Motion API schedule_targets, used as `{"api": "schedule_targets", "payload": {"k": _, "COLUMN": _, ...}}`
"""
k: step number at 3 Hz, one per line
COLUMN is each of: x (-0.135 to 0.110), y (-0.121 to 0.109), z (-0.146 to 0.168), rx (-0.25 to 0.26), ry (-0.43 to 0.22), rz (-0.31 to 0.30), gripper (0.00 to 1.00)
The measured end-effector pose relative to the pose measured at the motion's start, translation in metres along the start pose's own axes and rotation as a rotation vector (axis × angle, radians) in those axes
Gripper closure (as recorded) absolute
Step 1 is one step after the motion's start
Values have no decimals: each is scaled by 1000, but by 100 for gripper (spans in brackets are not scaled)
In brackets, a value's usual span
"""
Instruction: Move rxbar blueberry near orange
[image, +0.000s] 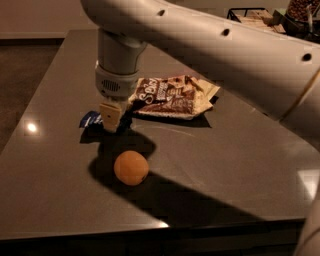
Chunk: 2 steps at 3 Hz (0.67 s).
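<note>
The robot's pale arm is reaching in from the upper right and pointing its wrist straight down over the left half of the grey tabletop. The pincer is hanging just above the surface and is clenching the rxbar blueberry, whose dark blue end is sticking out to the left of the cream finger pad while the other, dark end is sticking out to the right of the pincer. A dark shadow is spreading on the tabletop right beneath them, so the bar is looking raised rather than lying flat. The orange is sitting on the tabletop nearer the camera, slightly right of the pincer, near the bar but not touching it. A crinkled brown-and-cream snack bag is lying flat just behind and to the right of the pincer. At the far right corner a black wire basket is standing, holding pale box-like items that are hard to make out. Beside it a dark bowl is holding a heap of brownish lumps; what they are cannot be told.
</note>
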<state>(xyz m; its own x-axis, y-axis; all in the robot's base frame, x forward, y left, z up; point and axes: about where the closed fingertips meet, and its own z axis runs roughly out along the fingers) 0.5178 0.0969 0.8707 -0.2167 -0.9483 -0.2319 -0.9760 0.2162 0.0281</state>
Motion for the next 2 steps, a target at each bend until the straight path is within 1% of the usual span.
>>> {"api": "schedule_targets", "payload": {"k": 1, "x": 22, "y": 10, "z": 0, "rx": -17, "ry": 0, "rz": 35, "gripper": 100}}
{"api": "schedule_targets", "payload": {"k": 2, "x": 34, "y": 22, "z": 2, "rx": -32, "ry": 1, "rz": 48, "gripper": 100}}
